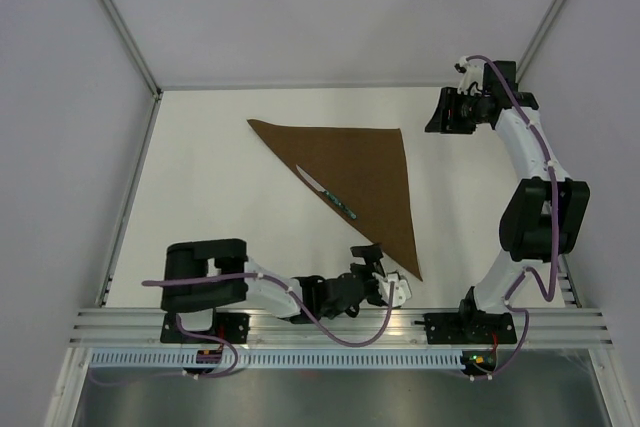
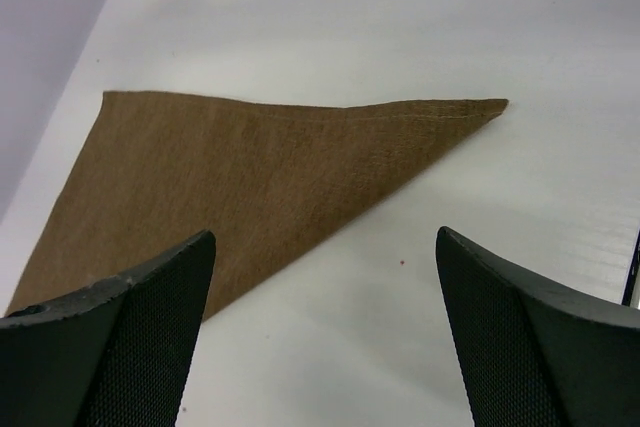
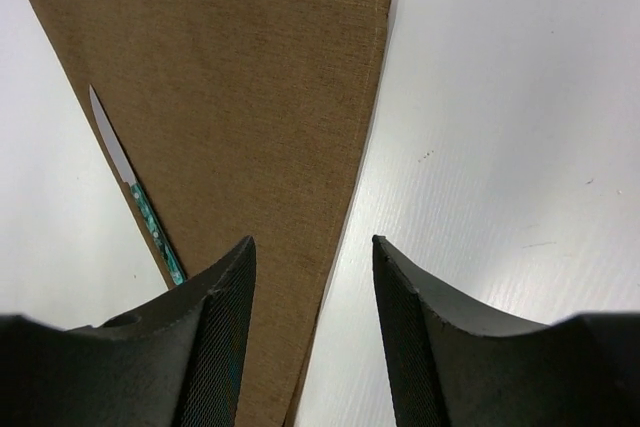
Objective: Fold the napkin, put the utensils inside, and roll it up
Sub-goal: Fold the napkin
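The dark brown napkin (image 1: 362, 179) lies flat on the white table, folded into a triangle. The knife (image 1: 328, 194), with a silver blade and a teal handle, lies along the napkin's long slanted edge. My left gripper (image 1: 383, 272) is open and empty, low beside the napkin's near tip. In the left wrist view the napkin (image 2: 250, 172) lies ahead of the open gripper (image 2: 325, 237). My right gripper (image 1: 438, 112) is open and empty just right of the napkin's far right corner. The right wrist view shows this gripper (image 3: 313, 242) above the napkin's right edge (image 3: 250, 97), with the knife (image 3: 140, 197) at the left.
Metal frame posts and pale walls bound the table (image 1: 210, 207) on the left, right and back. An aluminium rail (image 1: 330, 329) carrying the arm bases runs along the near edge. White table surface surrounds the napkin.
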